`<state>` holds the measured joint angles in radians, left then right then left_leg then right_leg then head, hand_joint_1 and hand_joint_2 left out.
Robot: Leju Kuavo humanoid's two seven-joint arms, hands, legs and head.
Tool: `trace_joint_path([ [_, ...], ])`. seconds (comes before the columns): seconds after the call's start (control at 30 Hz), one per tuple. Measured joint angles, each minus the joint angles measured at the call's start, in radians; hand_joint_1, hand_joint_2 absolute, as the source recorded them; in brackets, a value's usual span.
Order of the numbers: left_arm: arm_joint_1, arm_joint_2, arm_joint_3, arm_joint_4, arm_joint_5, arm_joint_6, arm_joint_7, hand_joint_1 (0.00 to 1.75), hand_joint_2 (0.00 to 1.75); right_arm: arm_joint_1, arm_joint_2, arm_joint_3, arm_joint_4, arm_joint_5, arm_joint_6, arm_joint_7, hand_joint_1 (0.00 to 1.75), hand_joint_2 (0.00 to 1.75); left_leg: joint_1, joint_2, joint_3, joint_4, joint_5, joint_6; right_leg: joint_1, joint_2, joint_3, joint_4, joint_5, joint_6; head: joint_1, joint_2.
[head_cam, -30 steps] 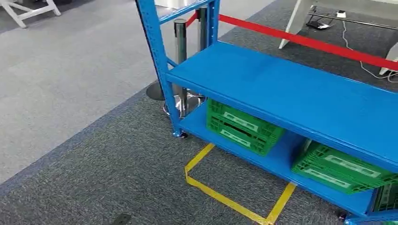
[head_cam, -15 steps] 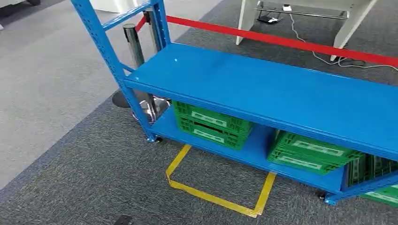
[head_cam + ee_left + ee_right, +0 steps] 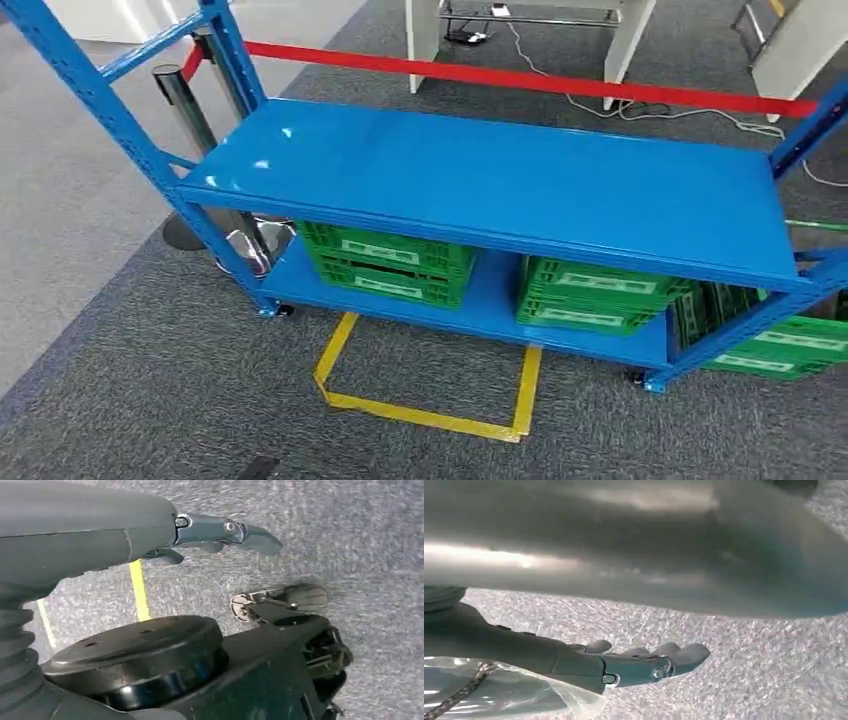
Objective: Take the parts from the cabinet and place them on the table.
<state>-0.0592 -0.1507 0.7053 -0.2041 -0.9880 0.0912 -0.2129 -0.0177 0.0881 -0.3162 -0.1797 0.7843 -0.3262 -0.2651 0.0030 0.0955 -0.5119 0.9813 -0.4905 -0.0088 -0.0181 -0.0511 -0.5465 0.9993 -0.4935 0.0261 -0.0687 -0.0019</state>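
Facing the blue steel shelving cabinet (image 3: pixel 480 190), I should square up inside the yellow tape floor outline (image 3: pixel 425 412) before reaching. Any parts are presumably in the green slotted plastic crates (image 3: pixel 388 262) on its lower shelf. My left robot hand (image 3: pixel 220 532) and right robot hand (image 3: pixel 644 662) hang beside me, fingers loosely apart, holding nothing.

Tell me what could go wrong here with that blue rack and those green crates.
The green crates sit low, under the upper shelf; a reaching arm might strike its edge. The rack seems to stand on small wheels, so a bump could roll it away from the yellow floor marking.
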Motion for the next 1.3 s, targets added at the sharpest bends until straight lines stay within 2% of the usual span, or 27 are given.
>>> trace_joint_path([
  [0.03, 0.0, 0.0, 0.0, 0.0, 0.0, 0.001, 0.0, 0.0, 1.75, 0.001, 0.0, 0.0, 0.0, 0.002, -0.004, 0.005, 0.0, 0.0, 0.0, 0.001, -0.001, 0.003, -0.007, -0.001, -0.005, 0.001, 0.002, -0.004, 0.005, 0.001, 0.0, 0.0],
  [0.07, 0.0, 0.001, 0.0, 0.0, 0.0, 0.001, 0.0, 0.0, 1.75, 0.003, 0.0, 0.0, 0.0, 0.003, -0.005, 0.007, 0.0, 0.0, 0.0, -0.001, 0.0, 0.0, -0.006, 0.027, -0.004, 0.001, 0.001, -0.004, 0.005, 0.002, -0.003, 0.0],
  [0.1, 0.001, 0.001, 0.0, 0.0, 0.0, 0.001, 0.0, 0.0, 1.75, 0.005, 0.0, 0.0, 0.0, 0.003, -0.005, 0.01, 0.0, 0.0, -0.002, -0.001, -0.001, 0.001, 0.0, 0.043, -0.003, 0.002, 0.001, -0.003, 0.005, 0.002, -0.005, 0.0],
  [0.17, 0.0, 0.001, 0.0, 0.0, 0.0, 0.0, 0.0, 0.0, 1.75, 0.004, 0.0, 0.0, 0.0, 0.004, -0.006, 0.013, 0.0, 0.0, -0.001, -0.001, 0.0, 0.0, 0.002, 0.045, 0.0, 0.003, 0.001, -0.003, 0.003, -0.002, -0.004, 0.0],
  [0.23, 0.0, 0.001, 0.0, 0.0, 0.0, -0.001, 0.0, 0.0, 1.75, 0.003, 0.0, 0.0, 0.0, 0.005, -0.006, 0.014, 0.0, 0.0, 0.001, -0.001, 0.001, -0.003, 0.003, 0.045, 0.003, 0.002, 0.001, -0.003, 0.001, -0.007, -0.003, 0.0],
  [0.33, 0.001, 0.001, 0.0, 0.0, 0.0, -0.001, 0.0, 0.0, 1.75, 0.003, 0.0, 0.0, 0.0, 0.006, -0.006, 0.016, 0.0, 0.0, 0.004, -0.003, 0.0, -0.007, 0.009, 0.03, 0.007, 0.0, 0.0, -0.002, 0.001, -0.012, -0.003, 0.0],
  [0.37, 0.001, 0.001, 0.0, 0.0, 0.0, -0.001, 0.0, 0.0, 1.75, 0.003, 0.0, 0.0, 0.0, 0.006, -0.006, 0.016, 0.0, 0.0, 0.005, -0.003, 0.001, -0.008, 0.009, 0.021, 0.007, -0.001, 0.0, -0.001, 0.001, -0.013, -0.003, 0.0],
  [0.43, 0.001, 0.001, 0.0, 0.0, 0.0, -0.001, 0.0, 0.0, 1.75, 0.003, 0.0, 0.0, 0.0, 0.006, -0.006, 0.017, 0.0, 0.0, 0.007, -0.003, 0.0, -0.01, 0.01, -0.004, 0.008, -0.001, -0.002, 0.001, 0.001, -0.014, -0.003, 0.0],
  [0.47, 0.001, 0.001, 0.0, 0.0, 0.0, -0.002, 0.0, 0.0, 1.75, 0.003, 0.0, 0.0, 0.0, 0.006, -0.006, 0.017, 0.0, 0.0, 0.008, -0.003, 0.0, -0.009, 0.009, -0.009, 0.008, -0.001, -0.002, 0.002, 0.001, -0.014, -0.003, 0.0],
  [0.57, 0.001, 0.001, 0.0, 0.0, 0.0, -0.002, 0.0, 0.0, 1.75, 0.003, 0.0, 0.0, 0.0, 0.007, -0.006, 0.017, 0.0, 0.0, 0.007, -0.003, 0.0, -0.009, 0.009, -0.011, 0.008, -0.001, -0.002, 0.002, 0.001, -0.014, -0.003, 0.0],
  [0.67, 0.001, 0.001, 0.0, 0.0, 0.0, -0.002, 0.0, 0.0, 1.75, 0.003, 0.0, 0.0, 0.0, 0.002, -0.002, 0.017, 0.0, 0.0, 0.006, -0.003, 0.0, -0.007, 0.008, -0.012, 0.007, -0.001, -0.001, 0.002, 0.001, -0.013, -0.003, 0.0],
  [0.9, 0.001, 0.002, 0.0, 0.0, -0.004, -0.002, 0.0, 0.0, 1.75, 0.003, 0.0, -0.002, 0.0, -0.005, 0.012, 0.016, 0.0, 0.0, 0.002, -0.003, -0.008, 0.011, -0.003, 0.003, 0.001, -0.001, -0.001, 0.001, 0.006, -0.004, -0.003, 0.0],
  [1.0, 0.001, 0.002, 0.0, 0.0, -0.006, -0.002, 0.0, 0.0, 1.75, 0.002, 0.0, -0.002, 0.0, -0.003, 0.012, 0.016, 0.0, 0.0, -0.004, -0.004, -0.011, 0.014, -0.002, 0.014, -0.003, -0.003, 0.0, -0.005, 0.012, 0.007, -0.003, 0.0],
  [1.03, 0.001, 0.002, 0.0, 0.0, -0.006, -0.002, 0.0, 0.0, 1.75, 0.001, 0.0, -0.002, 0.0, -0.002, 0.011, 0.016, 0.0, 0.0, -0.004, -0.004, -0.009, 0.001, 0.005, 0.021, -0.001, -0.003, 0.003, -0.009, 0.015, 0.013, -0.004, 0.0],
  [1.07, 0.001, 0.0, 0.0, 0.0, -0.006, -0.002, 0.0, 0.0, 1.75, 0.001, 0.0, -0.002, 0.0, -0.002, 0.011, 0.016, 0.0, 0.0, 0.008, 0.0, -0.001, -0.016, 0.017, 0.026, -0.004, 0.011, -0.009, -0.002, 0.005, 0.018, -0.002, 0.0],
  [1.1, 0.0, 0.0, 0.0, 0.0, -0.006, -0.002, 0.0, 0.0, 1.75, 0.002, -0.003, -0.002, 0.0, -0.002, 0.011, 0.016, 0.0, 0.0, 0.007, 0.001, -0.001, -0.019, 0.02, 0.031, -0.003, 0.03, -0.022, 0.028, -0.022, 0.02, -0.002, 0.0],
  [1.13, -0.001, -0.001, 0.0, 0.0, -0.006, -0.002, 0.0, 0.0, 1.75, 0.003, -0.003, -0.003, 0.0, -0.002, 0.011, 0.016, 0.0, 0.0, 0.008, 0.002, -0.006, -0.019, 0.022, 0.034, -0.004, 0.042, -0.051, 0.094, -0.058, 0.021, 0.002, 0.0],
  [1.2, -0.001, -0.003, 0.0, 0.0, -0.006, -0.002, 0.0, 0.0, 1.75, 0.007, -0.003, -0.003, 0.0, -0.002, 0.012, 0.016, 0.0, 0.0, 0.007, 0.007, -0.009, -0.019, 0.022, 0.034, -0.005, 0.048, -0.132, 0.27, -0.129, 0.028, 0.0, 0.0],
  [1.23, 0.0, -0.003, 0.0, 0.0, -0.006, -0.002, 0.0, 0.0, 1.75, 0.009, -0.003, -0.003, 0.0, -0.002, 0.012, 0.016, 0.0, 0.0, 0.007, 0.01, -0.009, -0.018, 0.021, 0.034, -0.006, 0.049, -0.152, 0.31, -0.134, 0.029, 0.001, 0.0],
  [1.27, 0.001, -0.004, 0.0, 0.0, -0.006, -0.002, 0.0, 0.0, 1.75, 0.012, -0.005, -0.005, 0.0, -0.002, 0.012, 0.017, 0.0, 0.0, 0.009, 0.014, -0.008, -0.018, 0.021, 0.033, -0.008, 0.048, -0.148, 0.298, -0.113, 0.032, 0.0, 0.0],
  [1.3, 0.0, -0.006, 0.0, 0.0, -0.006, -0.002, 0.0, 0.0, 1.75, 0.012, -0.007, -0.007, 0.0, -0.002, 0.012, 0.017, 0.0, 0.0, 0.012, 0.02, -0.005, -0.017, 0.018, 0.028, -0.011, 0.044, -0.12, 0.238, -0.071, 0.034, 0.001, 0.0],
])
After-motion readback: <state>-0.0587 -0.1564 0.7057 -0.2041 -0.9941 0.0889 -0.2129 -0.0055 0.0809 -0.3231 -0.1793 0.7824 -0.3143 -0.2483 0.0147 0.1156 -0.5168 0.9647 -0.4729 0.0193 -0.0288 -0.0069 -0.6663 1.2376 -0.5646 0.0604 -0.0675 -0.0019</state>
